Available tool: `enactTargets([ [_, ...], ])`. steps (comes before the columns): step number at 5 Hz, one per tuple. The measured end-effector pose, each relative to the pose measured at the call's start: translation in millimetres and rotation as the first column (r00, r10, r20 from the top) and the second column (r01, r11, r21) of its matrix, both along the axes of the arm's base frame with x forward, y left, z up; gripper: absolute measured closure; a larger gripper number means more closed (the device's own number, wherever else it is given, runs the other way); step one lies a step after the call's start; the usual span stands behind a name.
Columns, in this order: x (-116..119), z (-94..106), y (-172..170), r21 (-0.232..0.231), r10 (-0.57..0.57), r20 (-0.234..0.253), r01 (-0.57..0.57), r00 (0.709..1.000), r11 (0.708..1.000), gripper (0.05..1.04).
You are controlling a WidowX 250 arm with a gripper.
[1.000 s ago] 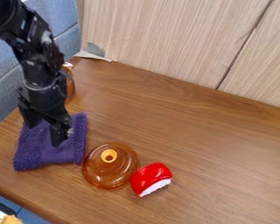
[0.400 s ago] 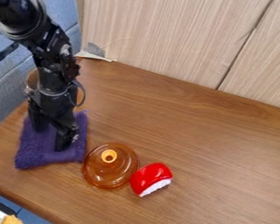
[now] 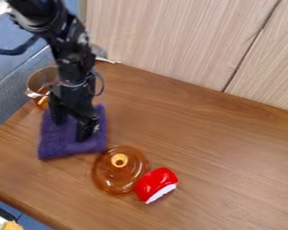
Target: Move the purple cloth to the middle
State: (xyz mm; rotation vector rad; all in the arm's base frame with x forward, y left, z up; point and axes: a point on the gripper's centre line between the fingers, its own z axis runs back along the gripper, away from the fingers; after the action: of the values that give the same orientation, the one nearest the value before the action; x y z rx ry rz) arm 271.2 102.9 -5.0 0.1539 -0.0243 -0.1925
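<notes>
The black gripper (image 3: 70,127) hangs over the left part of the table, its fingertips down at the purple cloth (image 3: 68,146) and spread apart. The cloth lies mostly flat on the wood, with its back part hidden behind the gripper. Between the two fingers the purple fabric looks flat, not bunched up. The cloth's right front corner is right beside the amber lid.
The round amber lid (image 3: 129,177) with an orange knob lies right of the cloth, against a red and white object (image 3: 155,183). An amber glass pot (image 3: 40,86) stands behind left of the gripper. A wood panel (image 3: 176,38) borders the wooden table (image 3: 224,148) at the back.
The gripper has moved right and toward the back, and the purple cloth has slid along with it. The amber lid has shifted slightly right. More of the glass pot is uncovered.
</notes>
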Motion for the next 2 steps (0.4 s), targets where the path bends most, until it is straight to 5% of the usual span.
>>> enactTargets([
  [2,35,2.5,-37,-0.078,-0.056,0.026,0.057,0.998,0.995,0.083],
])
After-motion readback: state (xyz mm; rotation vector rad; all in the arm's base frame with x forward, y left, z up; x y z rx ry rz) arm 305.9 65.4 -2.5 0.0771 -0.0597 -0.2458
